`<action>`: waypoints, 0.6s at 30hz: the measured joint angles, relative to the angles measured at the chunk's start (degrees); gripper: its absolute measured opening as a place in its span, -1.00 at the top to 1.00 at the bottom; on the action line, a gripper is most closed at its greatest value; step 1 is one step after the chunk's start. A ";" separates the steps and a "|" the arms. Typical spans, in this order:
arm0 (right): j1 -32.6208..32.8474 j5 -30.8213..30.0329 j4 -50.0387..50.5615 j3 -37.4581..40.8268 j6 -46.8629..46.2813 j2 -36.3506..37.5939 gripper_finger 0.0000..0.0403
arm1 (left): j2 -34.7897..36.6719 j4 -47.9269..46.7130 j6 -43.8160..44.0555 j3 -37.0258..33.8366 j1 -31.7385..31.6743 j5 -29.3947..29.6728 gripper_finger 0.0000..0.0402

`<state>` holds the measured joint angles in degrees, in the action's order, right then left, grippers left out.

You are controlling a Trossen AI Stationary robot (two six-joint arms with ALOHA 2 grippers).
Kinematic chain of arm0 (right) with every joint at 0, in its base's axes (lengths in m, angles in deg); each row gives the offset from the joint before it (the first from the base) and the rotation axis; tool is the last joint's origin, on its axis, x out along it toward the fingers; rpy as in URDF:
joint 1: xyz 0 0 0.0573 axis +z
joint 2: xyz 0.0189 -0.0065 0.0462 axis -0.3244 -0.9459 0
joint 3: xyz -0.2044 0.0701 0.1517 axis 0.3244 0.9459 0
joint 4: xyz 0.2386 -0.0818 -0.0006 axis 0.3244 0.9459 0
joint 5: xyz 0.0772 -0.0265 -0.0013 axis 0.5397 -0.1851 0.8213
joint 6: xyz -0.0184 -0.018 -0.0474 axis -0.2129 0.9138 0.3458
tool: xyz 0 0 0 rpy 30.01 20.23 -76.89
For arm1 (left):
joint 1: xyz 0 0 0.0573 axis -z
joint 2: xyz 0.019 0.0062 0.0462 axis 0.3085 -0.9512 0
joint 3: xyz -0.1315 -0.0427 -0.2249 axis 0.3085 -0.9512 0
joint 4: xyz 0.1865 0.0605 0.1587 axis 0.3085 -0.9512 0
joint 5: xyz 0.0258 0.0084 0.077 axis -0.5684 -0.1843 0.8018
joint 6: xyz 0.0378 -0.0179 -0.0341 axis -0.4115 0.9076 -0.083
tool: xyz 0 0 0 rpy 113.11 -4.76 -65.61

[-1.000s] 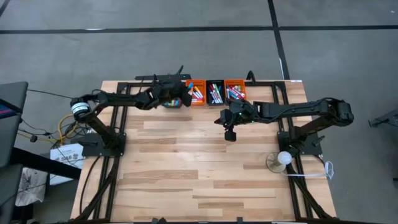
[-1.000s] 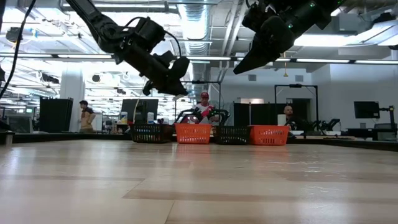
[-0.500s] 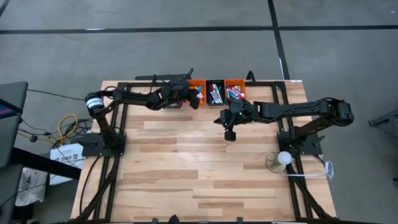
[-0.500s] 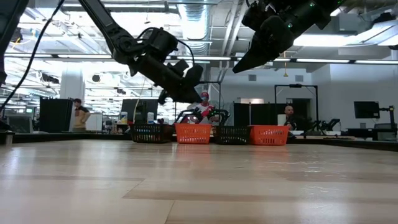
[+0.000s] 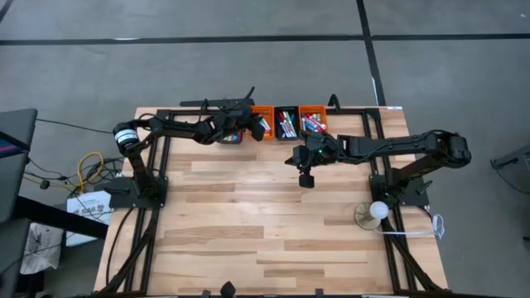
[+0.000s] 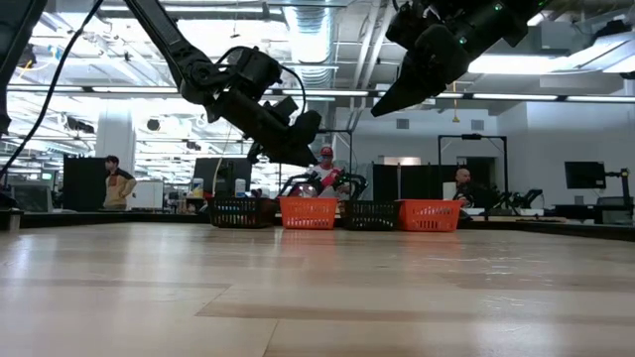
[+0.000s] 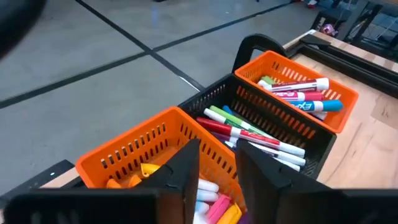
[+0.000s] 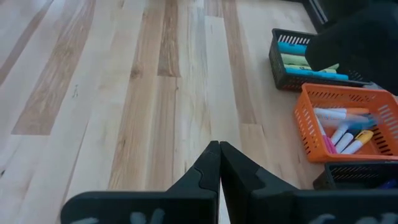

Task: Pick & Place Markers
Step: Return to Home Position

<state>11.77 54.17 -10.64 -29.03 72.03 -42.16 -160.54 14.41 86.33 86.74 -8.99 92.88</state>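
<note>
Hovering above the pale plank table (image 5: 248, 223), with a bright hall and people (image 6: 458, 182) behind it, I am holding my left end effector (image 7: 217, 146) slightly open and empty over the row of bins (image 7: 134, 149) containing the markers (image 7: 249, 134), my right end effector (image 8: 219, 146) closed above bare boards.

Robotics lab in open industrial hall. High view: plank-top desk (image 5: 248, 215) on black frame at centre, grey concrete floor (image 5: 207, 66) around, loose cables (image 5: 87, 170) at left. Low view: exposed ceiling ducts (image 6: 317, 30) at top, monitor (image 6: 585, 175) far right, person (image 6: 112, 181) far left.
</note>
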 joint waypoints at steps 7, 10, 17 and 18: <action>0.00 0.00 0.00 0.00 -0.02 0.00 1.00 | 0.00 0.19 0.00 0.00 0.13 0.02 0.35; 0.00 0.00 -0.11 0.00 -0.11 0.00 1.00 | 0.39 0.27 -1.26 0.00 0.48 0.03 0.31; 0.02 0.00 0.05 0.00 -1.08 0.00 1.00 | 2.87 -0.63 -10.11 0.02 4.34 0.15 0.30; 0.02 0.01 -0.36 0.00 -1.09 0.00 1.00 | 3.96 -1.37 -10.77 0.00 5.15 0.19 0.30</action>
<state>11.79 54.17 -11.01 -29.03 70.94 -42.16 -156.58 13.04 75.56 86.74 -3.85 93.08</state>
